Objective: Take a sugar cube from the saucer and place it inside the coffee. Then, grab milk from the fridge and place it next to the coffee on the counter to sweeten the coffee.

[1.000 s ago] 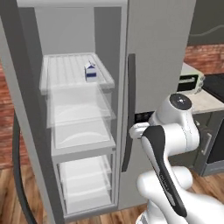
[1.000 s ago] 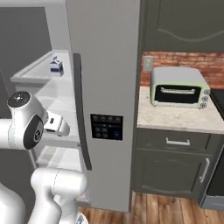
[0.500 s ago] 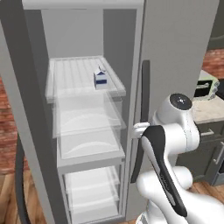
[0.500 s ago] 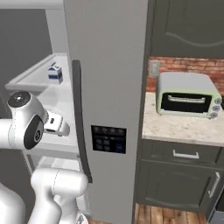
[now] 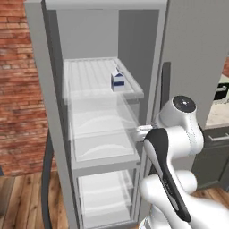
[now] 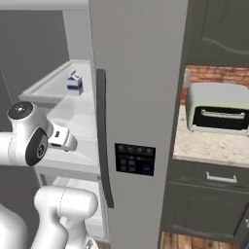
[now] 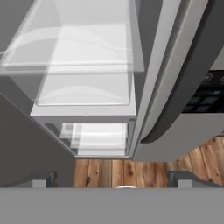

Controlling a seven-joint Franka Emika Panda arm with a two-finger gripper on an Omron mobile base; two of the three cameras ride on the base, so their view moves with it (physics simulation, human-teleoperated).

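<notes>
Ahead of the gripper (image 7: 111,186) (jaws wide, nothing held) the fridge (image 5: 53,107) interior is left open. Room is seen above the top shelf (image 5: 89,85) around the milk (image 5: 117,81), up and fwd of the tool. To its right, passage is blocked by the closed door (image 6: 141,112) w/ dark handle (image 6: 103,141).

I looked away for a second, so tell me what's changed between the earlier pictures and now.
The base has driven left, toward the open fridge: both base views shifted, its shelves now sit more centred and closer, and the toaster oven slid toward the right edge. Nothing was gripped or released. The milk stays on the top shelf, the arm stays folded, and the fingers stay open.
</notes>
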